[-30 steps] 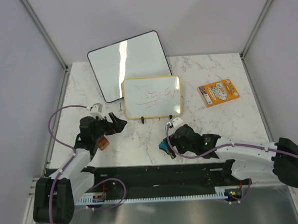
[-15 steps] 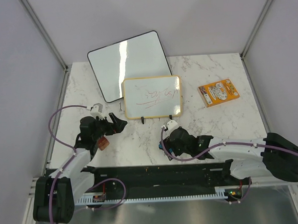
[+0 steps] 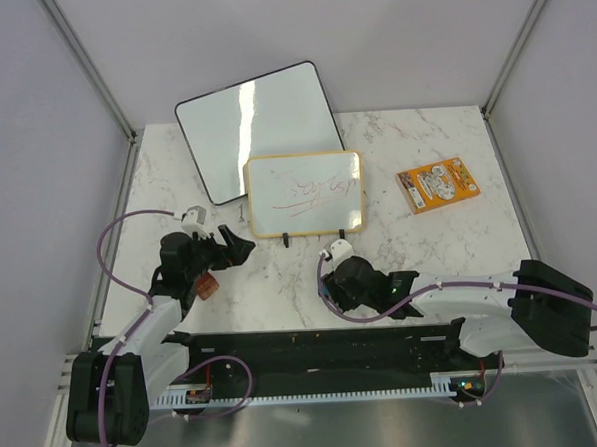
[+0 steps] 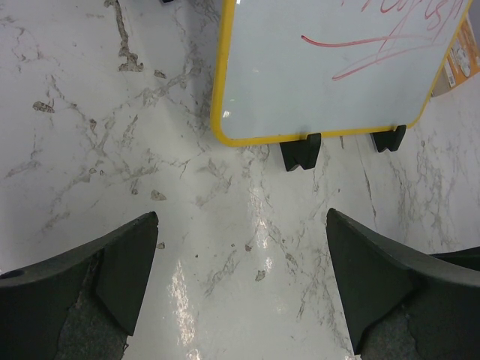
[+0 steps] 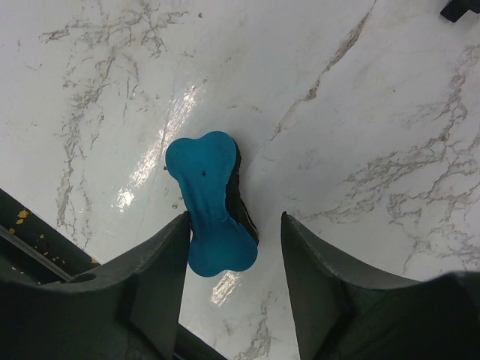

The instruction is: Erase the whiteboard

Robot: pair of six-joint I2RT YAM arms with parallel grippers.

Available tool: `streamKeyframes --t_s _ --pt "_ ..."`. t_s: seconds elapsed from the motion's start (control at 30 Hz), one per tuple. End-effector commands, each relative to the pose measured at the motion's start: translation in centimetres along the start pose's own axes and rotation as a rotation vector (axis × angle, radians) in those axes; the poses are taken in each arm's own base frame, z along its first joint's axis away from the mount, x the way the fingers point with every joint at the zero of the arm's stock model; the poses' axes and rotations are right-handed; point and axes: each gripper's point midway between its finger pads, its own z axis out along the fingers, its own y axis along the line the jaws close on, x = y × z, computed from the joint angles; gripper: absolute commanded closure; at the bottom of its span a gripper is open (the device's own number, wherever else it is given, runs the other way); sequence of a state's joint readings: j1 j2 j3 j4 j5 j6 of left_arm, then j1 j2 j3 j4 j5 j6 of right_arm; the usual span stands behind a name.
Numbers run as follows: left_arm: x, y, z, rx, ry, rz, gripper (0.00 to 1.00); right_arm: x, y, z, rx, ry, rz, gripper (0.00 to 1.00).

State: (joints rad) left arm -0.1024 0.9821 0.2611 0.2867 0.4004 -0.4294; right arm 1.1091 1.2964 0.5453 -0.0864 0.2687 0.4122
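No word, number or brand can be read in any view. On the whiteboard [image 3: 304,195] red pen strokes [image 3: 322,187] are seen, but they are underlined handwriting and only some letters can be made out of them. Printing is carried on the orange packet [image 3: 436,184], yet it is too small to be deciphered.

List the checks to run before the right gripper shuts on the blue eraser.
1. Blue eraser lies between the right gripper fingers: ok.
2. Eraser centred in the jaws: not ok, it sits against one finger with a gap to the other.
3. Firm grip made: not ok, jaws not yet shut.
4. Left gripper open and off the whiteboard: ok.
5. Whiteboard resting on its black feet: ok.
6. Red pen strokes erased: not ok, they show on the board.
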Motion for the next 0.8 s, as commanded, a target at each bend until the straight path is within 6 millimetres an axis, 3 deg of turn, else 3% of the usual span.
streamKeyframes --t_s 0.0,0.17,0.23,0.27,0.4,0.53,0.57,0.77 --pt "-1.7 -1.0 0.1 0.045 -0.04 0.046 0.01 -2.7 1.1 0.3 -0.017 -0.08 0.011 0.42" --pt "-1.7 -0.9 0.2 0.039 -0.04 0.043 0.01 -2.2 1.9 0.8 -0.029 -0.059 -0.01 0.42" --pt "-1.8 -0.9 0.2 0.036 -0.042 0.043 0.01 -2.0 1.9 1.0 -0.024 -0.055 -0.017 0.46" --pt "-1.7 -0.8 0.2 0.033 -0.04 0.042 0.01 -1.6 2.0 1.1 -0.022 -0.046 -0.024 0.53" --pt "-1.8 -1.0 0.2 0.04 -0.04 0.043 0.01 -1.2 1.6 1.5 0.013 -0.038 -0.024 0.67" --pt "-2.0 -0.8 0.1 0.03 -0.051 0.045 0.01 -1.3 0.9 1.5 0.06 -0.041 -0.018 0.88" --pt "-2.1 -0.7 0.1 0.02 -0.058 0.046 0.01 -1.3 0.7 1.4 0.069 -0.043 -0.017 0.98" --pt "-4.0 -0.1 0.2 -0.029 -0.151 0.016 0.01 -2.9 -0.1 0.6 0.12 -0.096 0.008 1.0"
